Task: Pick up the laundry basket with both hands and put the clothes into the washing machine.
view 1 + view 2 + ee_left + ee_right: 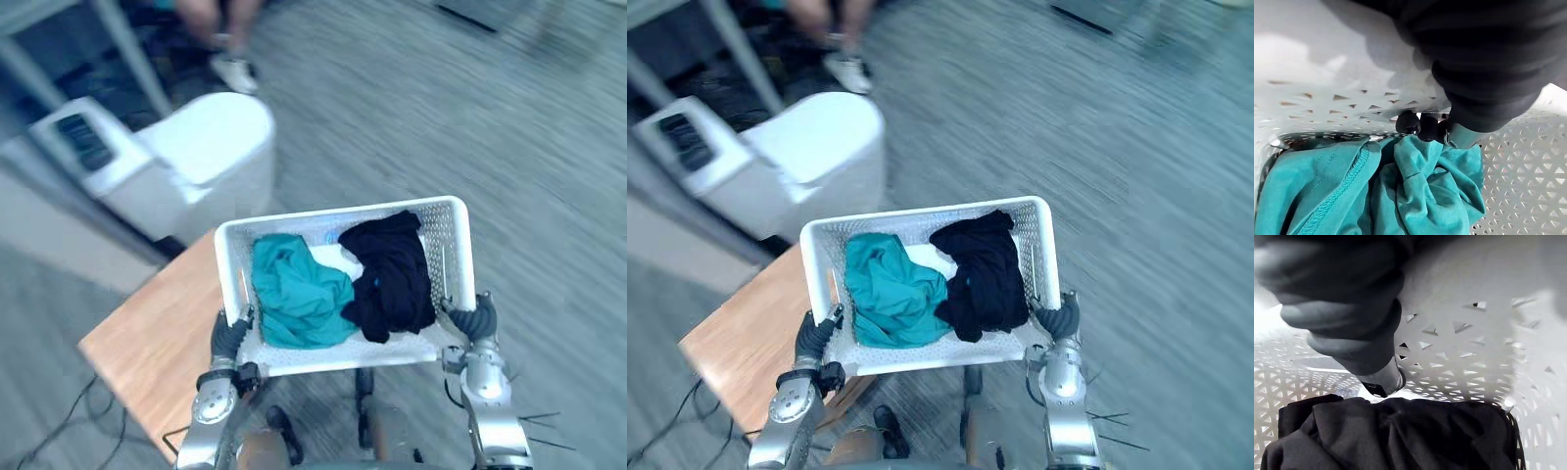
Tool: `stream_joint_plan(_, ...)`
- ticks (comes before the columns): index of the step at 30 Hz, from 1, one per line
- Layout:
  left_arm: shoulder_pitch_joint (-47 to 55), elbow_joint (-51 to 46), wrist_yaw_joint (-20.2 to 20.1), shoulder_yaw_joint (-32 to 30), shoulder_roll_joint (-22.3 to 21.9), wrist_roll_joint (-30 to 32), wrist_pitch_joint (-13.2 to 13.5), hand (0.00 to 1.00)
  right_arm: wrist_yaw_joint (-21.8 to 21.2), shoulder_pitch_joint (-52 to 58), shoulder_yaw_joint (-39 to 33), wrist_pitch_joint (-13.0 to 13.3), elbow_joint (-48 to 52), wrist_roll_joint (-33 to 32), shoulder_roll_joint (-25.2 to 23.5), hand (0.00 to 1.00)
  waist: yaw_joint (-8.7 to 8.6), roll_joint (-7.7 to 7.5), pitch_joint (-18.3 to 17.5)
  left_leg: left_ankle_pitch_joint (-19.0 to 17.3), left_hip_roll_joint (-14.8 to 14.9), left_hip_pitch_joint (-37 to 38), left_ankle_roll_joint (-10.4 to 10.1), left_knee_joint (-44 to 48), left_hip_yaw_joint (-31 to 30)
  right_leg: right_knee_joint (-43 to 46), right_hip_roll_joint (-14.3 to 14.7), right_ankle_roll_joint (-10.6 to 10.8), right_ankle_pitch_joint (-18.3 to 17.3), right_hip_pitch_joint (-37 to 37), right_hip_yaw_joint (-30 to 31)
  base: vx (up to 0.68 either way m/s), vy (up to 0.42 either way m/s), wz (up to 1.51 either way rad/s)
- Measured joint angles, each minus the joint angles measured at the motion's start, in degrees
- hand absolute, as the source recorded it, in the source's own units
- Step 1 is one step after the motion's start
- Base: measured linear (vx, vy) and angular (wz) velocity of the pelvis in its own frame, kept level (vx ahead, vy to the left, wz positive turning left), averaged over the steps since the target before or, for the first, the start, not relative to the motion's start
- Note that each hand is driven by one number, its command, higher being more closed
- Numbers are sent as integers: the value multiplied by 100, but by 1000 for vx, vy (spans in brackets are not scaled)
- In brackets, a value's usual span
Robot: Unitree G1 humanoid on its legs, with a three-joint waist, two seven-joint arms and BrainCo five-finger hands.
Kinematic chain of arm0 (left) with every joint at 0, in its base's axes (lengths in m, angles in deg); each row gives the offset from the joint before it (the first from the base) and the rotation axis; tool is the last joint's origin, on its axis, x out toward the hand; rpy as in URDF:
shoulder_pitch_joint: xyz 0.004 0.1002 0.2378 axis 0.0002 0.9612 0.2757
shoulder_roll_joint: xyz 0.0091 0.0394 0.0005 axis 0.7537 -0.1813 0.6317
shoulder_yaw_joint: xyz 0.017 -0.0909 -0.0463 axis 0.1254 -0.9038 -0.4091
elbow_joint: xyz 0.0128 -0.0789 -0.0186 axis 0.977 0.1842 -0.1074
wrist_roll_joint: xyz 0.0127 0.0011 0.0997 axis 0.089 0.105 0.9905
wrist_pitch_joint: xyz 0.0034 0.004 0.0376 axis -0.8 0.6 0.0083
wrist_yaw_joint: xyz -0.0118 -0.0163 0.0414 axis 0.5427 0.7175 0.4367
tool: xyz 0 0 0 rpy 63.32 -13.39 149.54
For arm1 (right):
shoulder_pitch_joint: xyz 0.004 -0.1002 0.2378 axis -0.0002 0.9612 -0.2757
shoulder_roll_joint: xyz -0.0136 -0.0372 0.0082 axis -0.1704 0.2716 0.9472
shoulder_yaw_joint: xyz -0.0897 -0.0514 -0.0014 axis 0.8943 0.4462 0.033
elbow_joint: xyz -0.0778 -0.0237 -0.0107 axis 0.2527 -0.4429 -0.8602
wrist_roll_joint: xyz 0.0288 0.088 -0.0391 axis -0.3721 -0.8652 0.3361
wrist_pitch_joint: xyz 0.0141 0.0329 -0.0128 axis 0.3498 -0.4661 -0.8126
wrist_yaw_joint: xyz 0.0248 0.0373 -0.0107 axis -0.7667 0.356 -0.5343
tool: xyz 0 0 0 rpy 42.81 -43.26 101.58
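With left hand and right hand curled round the laundry basket, carry it level toward the washing machine.

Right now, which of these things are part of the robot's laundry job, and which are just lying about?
Part of the job: laundry basket, gripped at its sides by the left hand and right hand; teal garment and black garment inside it; washing machine.
Just around: wooden table on the robot's left; a person's shoe beyond the machine.
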Motion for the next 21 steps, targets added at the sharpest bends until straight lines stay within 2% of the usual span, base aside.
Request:
stream_joint_plan(1,13,1,7,-17,-3,0,0,100,0,-31,28,1,-22,1,9,100,12,-3,-2,-55,25,90,-13,13,53,59,10,37,19,-35,-46,98,-177,-209)
stream_joint_plan(2,10,4,9,-17,-18,-1,0,100,0,-41,56,5,-23,1,66,100,6,8,-4,-237,80,207,-115,93,77,232,102,282,89,-198,207,129,-239,-179)
stream_joint_plan(3,4,34,3,7,-38,-1,-1,100,0,-37,71,5,-32,0,124,100,-14,37,-6,-403,223,246,-86,384,97,458,238,408,30,-376,516,143,-232,-160)
stream_joint_plan(4,-9,83,-5,46,-44,-1,-2,100,1,-17,68,5,-36,0,179,100,-36,60,0,-465,335,248,19,631,49,540,319,448,-2,-407,631,164,-190,-143)
stream_joint_plan(5,-3,135,-2,127,-83,-1,-27,100,1,43,68,2,-40,0,281,100,-38,132,3,-500,656,98,191,1351,-252,570,509,437,-27,-392,841,176,-158,-138)
stream_joint_plan(6,20,161,1,172,-140,-4,-38,100,1,72,61,2,-39,-1,404,100,-26,219,44,-388,947,-207,592,2350,-959,579,756,386,-62,-308,1052,181,-137,-135)
stream_joint_plan(7,35,202,7,184,-153,-6,-38,100,3,82,56,2,-38,-1,472,100,-14,267,53,-310,969,-411,641,2773,-1463,559,826,371,-75,-251,1187,197,-53,-129)
stream_joint_plan(8,44,300,13,202,-294,-10,-38,100,5,81,54,-1,-38,-1,619,100,10,365,72,-560,629,-765,174,3178,-2467,503,926,354,-91,-142,1388,198,56,-105)
stream_joint_plan(9,62,319,14,202,-365,-9,-38,100,6,91,54,-3,-38,-2,680,100,10,391,84,-705,268,-1042,8,3220,-2945,449,947,343,-96,-59,1516,250,104,-115)
stream_joint_plan(10,133,321,-1,213,-366,-6,-38,100,-1,135,54,-2,-34,-8,700,100,42,400,92,-803,-208,-1475,142,3055,-3426,322,980,305,-123,126,1710,220,90,-81)
stream_joint_plan(12,136,320,-8,216,-367,-3,-39,100,-11,218,59,-2,7,-11,702,100,169,414,113,-805,-478,-1756,150,2701,-3618,140,1029,305,-123,343,1861,203,81,-70)
stream_joint_plan(13,216,310,-13,218,-369,-2,-38,100,-23,331,88,-1,95,-46,726,100,320,426,137,-755,-697,-2023,77,1987,-3766,-104,1068,313,-128,594,1955,209,97,-74)
stream_joint_plan(14,279,288,-12,213,-385,-3,-36,100,-32,362,112,-1,130,-50,728,100,358,456,135,-695,-739,-2080,1,1511,-3775,-262,1133,333,-139,660,2028,195,94,-95)
stream_joint_plan(15,373,283,-19,210,-456,-3,-34,100,-31,420,139,-2,199,-52,742,100,540,600,80,-342,-641,-2158,128,1104,-3756,-301,1357,469,-218,796,2171,359,71,-98)
stream_joint_plan(16,508,164,-4,168,-439,-1,-7,100,-7,451,225,0,256,-51,656,100,701,573,71,-230,-650,-2161,256,1226,-3661,804,1239,436,-579,549,2254,469,30,-68)
stream_joint_plan(17,541,70,-20,173,-330,0,2,100,3,457,228,-2,238,-55,589,100,626,448,83,-256,-738,-2226,335,1564,-3680,848,1131,689,-1302,741,2338,494,38,-29)
stream_joint_plan(18,530,50,-9,165,-366,3,-43,100,1,452,234,-14,223,-61,597,100,624,464,99,-290,-724,-2247,397,1663,-3714,888,1120,739,-1396,768,2342,364,63,10)
stream_joint_plan(19,588,49,-16,159,-362,4,-81,100,-13,481,281,-24,212,-59,574,100,662,349,81,-384,-835,-2104,630,1655,-3581,1201,960,883,-1595,756,2383,320,110,3)
stream_joint_plan(20,663,44,-7,140,-354,1,-79,100,-13,535,309,-22,215,-49,519,100,634,212,65,-484,-979,-1918,738,1607,-3474,1695,755,979,-1746,676,2424,454,143,1)
stream_joint_plan(21,755,35,-4,147,-359,0,-77,100,-22,567,305,-23,201,-32,476,100,620,111,61,-714,-1158,-1699,840,1718,-3414,2925,484,1127,-1706,307,2559,478,149,10)
